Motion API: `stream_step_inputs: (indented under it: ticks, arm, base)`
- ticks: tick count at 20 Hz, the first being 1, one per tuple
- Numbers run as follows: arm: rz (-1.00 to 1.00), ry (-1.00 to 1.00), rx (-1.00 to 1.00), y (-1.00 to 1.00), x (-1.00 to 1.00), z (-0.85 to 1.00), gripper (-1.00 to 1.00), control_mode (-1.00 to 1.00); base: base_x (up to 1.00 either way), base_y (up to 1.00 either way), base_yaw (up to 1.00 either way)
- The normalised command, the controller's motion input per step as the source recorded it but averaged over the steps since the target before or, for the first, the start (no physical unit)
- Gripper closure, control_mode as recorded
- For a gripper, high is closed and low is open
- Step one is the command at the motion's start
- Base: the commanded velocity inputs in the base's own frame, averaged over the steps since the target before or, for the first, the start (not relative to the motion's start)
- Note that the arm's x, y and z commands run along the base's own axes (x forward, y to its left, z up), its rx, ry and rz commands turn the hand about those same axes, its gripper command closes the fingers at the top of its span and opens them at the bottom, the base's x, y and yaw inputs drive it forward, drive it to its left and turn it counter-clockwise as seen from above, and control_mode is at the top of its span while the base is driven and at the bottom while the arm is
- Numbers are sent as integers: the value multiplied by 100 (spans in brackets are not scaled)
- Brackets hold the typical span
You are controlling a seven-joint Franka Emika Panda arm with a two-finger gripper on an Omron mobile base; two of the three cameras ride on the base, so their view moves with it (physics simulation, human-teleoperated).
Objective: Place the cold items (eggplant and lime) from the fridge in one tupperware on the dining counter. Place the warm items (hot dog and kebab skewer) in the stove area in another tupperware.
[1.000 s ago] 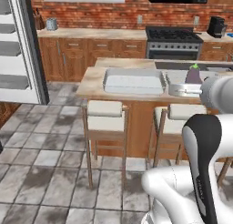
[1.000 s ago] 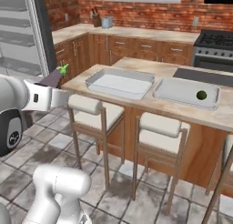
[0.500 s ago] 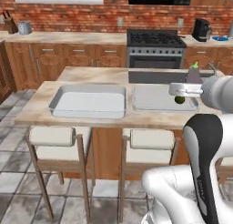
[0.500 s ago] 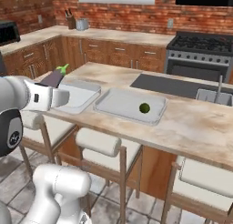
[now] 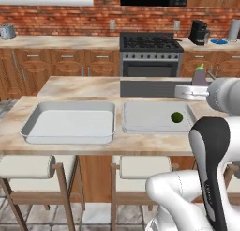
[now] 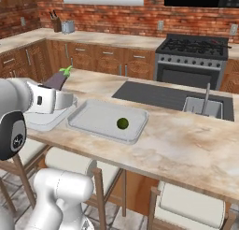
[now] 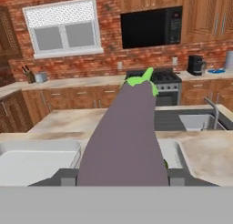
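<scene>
My gripper (image 5: 198, 86) is shut on a purple eggplant (image 5: 200, 75) with a green stem, held upright above counter height. In the hand view the eggplant (image 7: 127, 136) rises between my gripper's (image 7: 122, 176) finger tips. A green lime (image 5: 176, 117) lies in the right grey tupperware (image 5: 145, 117) on the dining counter (image 5: 79, 87). The left tupperware (image 5: 70, 124) holds nothing. From the right base view, the eggplant (image 6: 59, 78) and gripper (image 6: 58, 89) hang near the left end of the lime's (image 6: 122, 123) tupperware (image 6: 95, 117). The hot dog, kebab skewer and fridge are out of view.
A stove (image 5: 150, 44) stands at the back wall, with a coffee maker (image 5: 199, 32) to its right. A sink with a faucet (image 6: 205, 97) is set in the island. Stools (image 5: 28, 166) stand along the counter's near side.
The base has driven and turned right, so the fridge has left the views and the island counter now sits close and centred. The eggplant stays in my gripper.
</scene>
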Motion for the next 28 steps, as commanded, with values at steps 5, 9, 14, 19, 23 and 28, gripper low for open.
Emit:
stream_step_inputs:
  ticks: [5,9,14,19,23,28]
  arm:
    - [7,21,5,-10,80,-15,100,-100]
    - [37,51,0,-12,100,-29,100,-100]
    - [56,45,-3,-3,81,-37,100,-100]
    - [57,22,-9,-4,45,-42,100,-100]
    - [47,0,-10,-23,24,-44,100,-100]
    - [32,4,-14,-10,41,-47,100,-100]
  base:
    - [20,-5,0]
    - [0,0,0]
    - [0,0,0]
    - [0,0,0]
    - [0,0,0]
    - [0,0,0]
